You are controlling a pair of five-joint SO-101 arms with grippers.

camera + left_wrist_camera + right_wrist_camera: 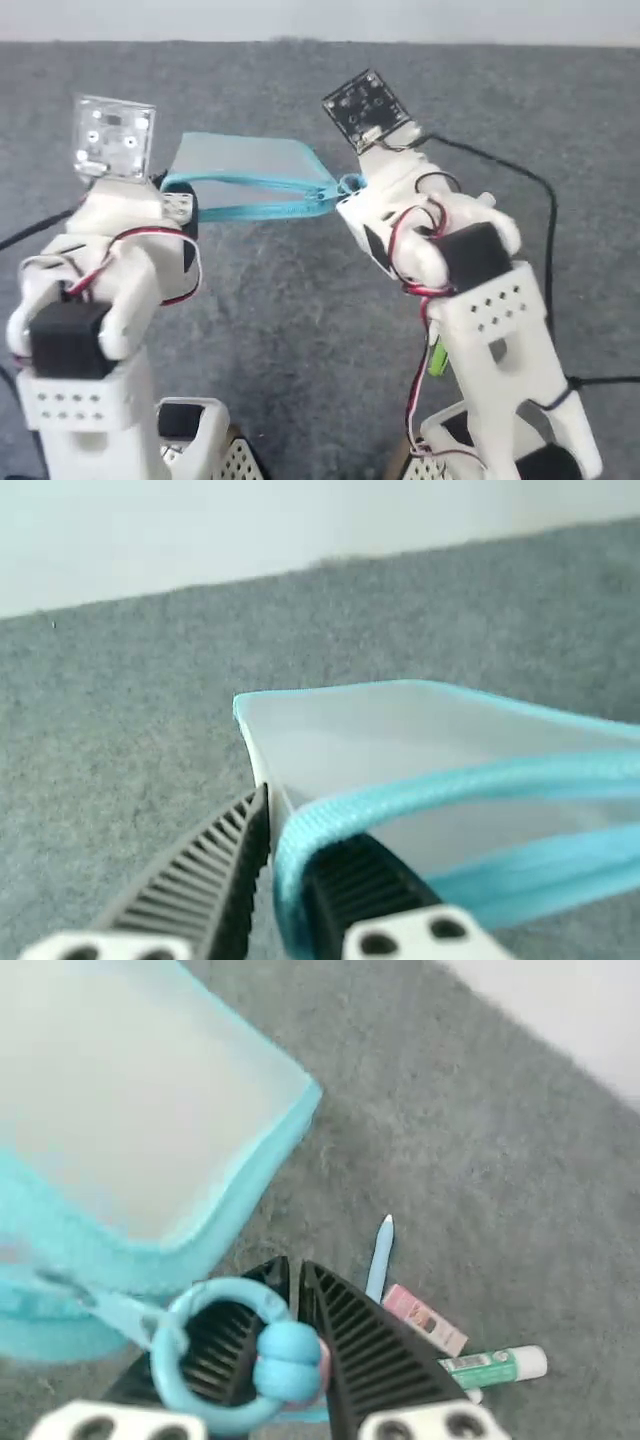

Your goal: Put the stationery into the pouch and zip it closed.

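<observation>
pouch (pixel 130 1130) cut off, pen (pixel 378 1255) half hidden

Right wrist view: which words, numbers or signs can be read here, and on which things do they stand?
No text can be read.
On the white tube with green label: dark print, too blurred to read.
On the pink block: a dark mark, too blurred to read.
On the pouch, zipper pull and blue pen: no print seen.
</observation>
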